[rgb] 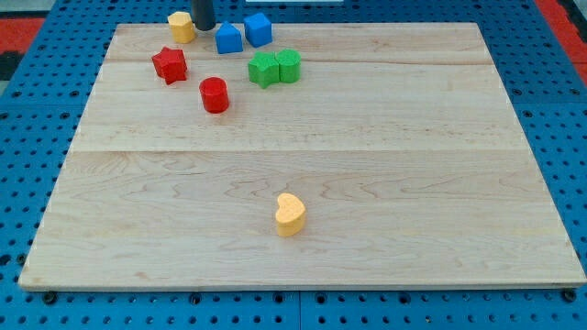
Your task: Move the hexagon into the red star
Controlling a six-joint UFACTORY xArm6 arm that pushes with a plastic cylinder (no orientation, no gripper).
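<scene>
Board: pale wood, visible grain, joined planks, smooth with a light satin sheen. Surface under it: blue perforated panel, matt, looks like metal or plastic, cannot tell which. Blocks all painted, smooth, slight gloss: yellow hexagon, red star, red cylinder, two blue blocks, green star, green cylinder, yellow heart. Rod dark, matt; my tip same finish.

Pale wooden board sits on a blue pegboard-style desk full of holes, with red patches at both top corners.
</scene>
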